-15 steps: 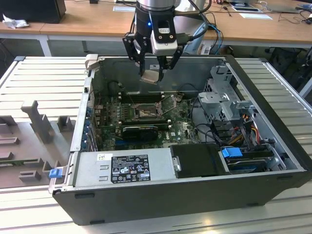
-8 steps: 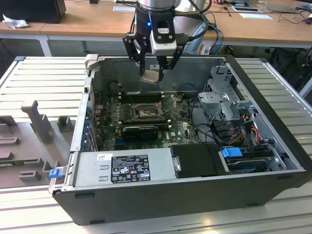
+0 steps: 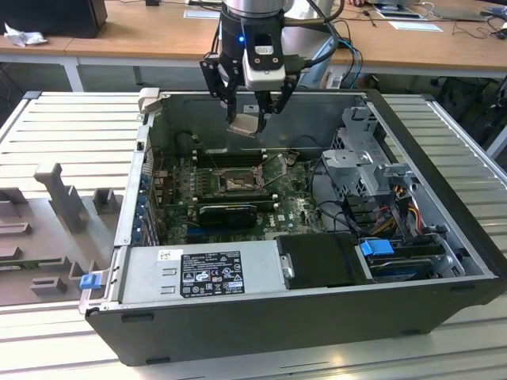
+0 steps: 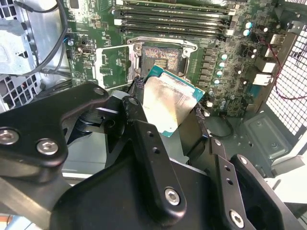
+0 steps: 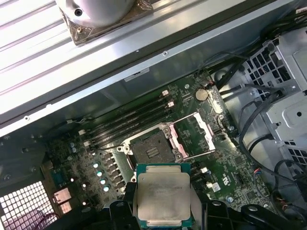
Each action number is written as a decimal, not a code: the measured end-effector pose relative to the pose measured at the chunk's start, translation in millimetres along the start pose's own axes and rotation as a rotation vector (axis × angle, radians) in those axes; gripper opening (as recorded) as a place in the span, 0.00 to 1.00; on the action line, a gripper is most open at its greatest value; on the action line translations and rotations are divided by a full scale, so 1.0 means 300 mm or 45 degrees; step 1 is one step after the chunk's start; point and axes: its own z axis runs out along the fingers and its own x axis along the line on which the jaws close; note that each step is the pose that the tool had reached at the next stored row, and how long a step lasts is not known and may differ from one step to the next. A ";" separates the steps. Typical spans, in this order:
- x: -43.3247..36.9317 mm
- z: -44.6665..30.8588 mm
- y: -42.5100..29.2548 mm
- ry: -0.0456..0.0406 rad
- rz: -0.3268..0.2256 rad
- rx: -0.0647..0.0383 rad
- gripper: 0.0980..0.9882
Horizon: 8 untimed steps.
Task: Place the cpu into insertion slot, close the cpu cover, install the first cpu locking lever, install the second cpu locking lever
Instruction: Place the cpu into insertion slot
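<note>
My gripper [image 3: 252, 117] hangs over the open computer case, shut on the cpu [image 3: 245, 124]. The cpu is a flat square chip with a silvery-beige top and a green edge [image 4: 170, 103] [image 5: 163, 196], clamped between the black fingers [image 4: 136, 98]. It is held tilted in the air, well above the green board. Below it the insertion slot [image 3: 238, 182] [image 4: 160, 57] [image 5: 149, 151] lies bare, its dark centre showing. The cpu cover [image 3: 274, 169] [image 4: 111, 67] [image 5: 194, 134] is swung open beside the slot.
Memory slots [image 3: 230, 155] run behind the socket and a long black card [image 3: 230, 212] lies in front. A power supply [image 3: 198, 273] fills the case front; a metal drive cage [image 3: 368, 158] with cables stands at the exterior view's right. Grey fixtures [image 3: 63, 206] sit outside.
</note>
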 end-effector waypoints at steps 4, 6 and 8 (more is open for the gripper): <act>0.000 0.001 0.000 -0.001 0.015 0.000 0.49; 0.000 0.001 0.000 -0.002 0.019 0.000 0.49; 0.000 0.001 0.000 -0.002 0.026 0.000 0.49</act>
